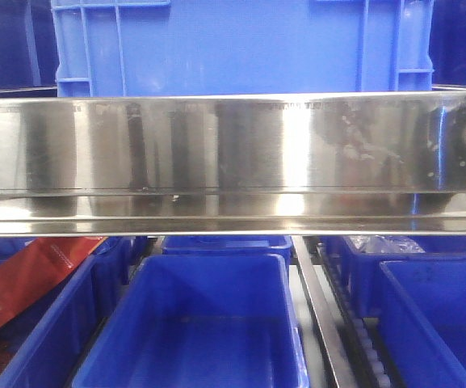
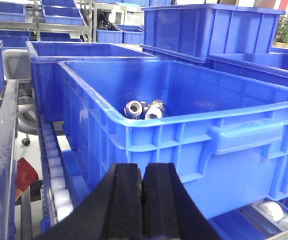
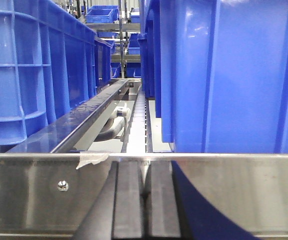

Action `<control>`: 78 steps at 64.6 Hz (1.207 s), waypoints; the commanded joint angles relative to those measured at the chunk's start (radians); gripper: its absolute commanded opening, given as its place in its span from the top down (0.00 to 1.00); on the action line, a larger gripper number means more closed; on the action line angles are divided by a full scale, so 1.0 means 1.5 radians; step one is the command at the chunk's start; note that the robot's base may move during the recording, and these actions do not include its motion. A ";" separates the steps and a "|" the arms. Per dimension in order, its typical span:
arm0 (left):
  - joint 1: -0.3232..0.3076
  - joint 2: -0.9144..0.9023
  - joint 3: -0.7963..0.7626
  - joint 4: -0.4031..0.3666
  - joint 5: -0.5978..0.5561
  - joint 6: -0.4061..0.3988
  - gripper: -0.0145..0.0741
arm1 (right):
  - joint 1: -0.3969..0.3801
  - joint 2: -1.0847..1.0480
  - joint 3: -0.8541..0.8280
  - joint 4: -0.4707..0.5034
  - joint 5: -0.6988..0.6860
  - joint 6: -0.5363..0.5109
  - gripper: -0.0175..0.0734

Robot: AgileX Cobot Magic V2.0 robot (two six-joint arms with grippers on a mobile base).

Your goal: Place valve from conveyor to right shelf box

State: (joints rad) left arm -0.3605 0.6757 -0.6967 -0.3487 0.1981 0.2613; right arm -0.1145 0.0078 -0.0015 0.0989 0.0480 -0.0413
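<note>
Two silvery metal valves (image 2: 144, 109) lie side by side inside a large blue box (image 2: 233, 135) in the left wrist view. My left gripper (image 2: 143, 167) is just in front of that box's near wall and below its rim, shut with nothing between its black fingers. My right gripper (image 3: 144, 166) is also shut and empty, close in front of a steel shelf rail (image 3: 44, 185). Beyond that rail, to the right, stands a tall blue box (image 3: 233, 75). The conveyor is out of view. Neither gripper shows in the front view.
A wide polished steel shelf rail (image 1: 233, 145) crosses the front view, with a blue crate (image 1: 241, 48) above it and open blue boxes (image 1: 208, 323) below. A red strip (image 1: 31, 275) lies at the lower left. White roller tracks (image 2: 54, 170) run beside the boxes.
</note>
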 commanded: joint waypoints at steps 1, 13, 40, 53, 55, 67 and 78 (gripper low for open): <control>0.001 -0.003 -0.001 -0.003 -0.014 0.000 0.96 | -0.003 -0.005 0.001 -0.005 -0.008 -0.005 0.99; 0.001 -0.003 -0.001 -0.003 -0.020 0.000 0.96 | -0.003 -0.005 0.001 -0.005 -0.008 -0.005 0.99; 0.001 -0.003 -0.001 -0.003 -0.025 0.000 0.96 | -0.003 -0.005 0.001 -0.005 -0.008 -0.005 0.99; 0.009 -0.003 0.004 0.073 -0.102 0.000 0.96 | -0.003 -0.005 0.001 -0.005 -0.008 -0.005 0.99; 0.014 -0.003 0.013 0.091 -0.125 0.000 0.96 | -0.003 -0.005 0.001 -0.005 -0.008 -0.005 0.99; 0.103 -0.064 0.124 0.123 -0.256 -0.027 0.96 | -0.003 -0.005 0.001 -0.005 -0.008 -0.005 0.99; 0.200 -0.180 0.246 0.244 -0.224 -0.195 0.96 | -0.003 -0.005 0.001 -0.005 -0.008 -0.005 0.99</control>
State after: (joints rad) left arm -0.1154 0.4832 -0.4034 -0.0683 -0.1407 0.0777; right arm -0.1145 0.0040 -0.0015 0.0984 0.0480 -0.0413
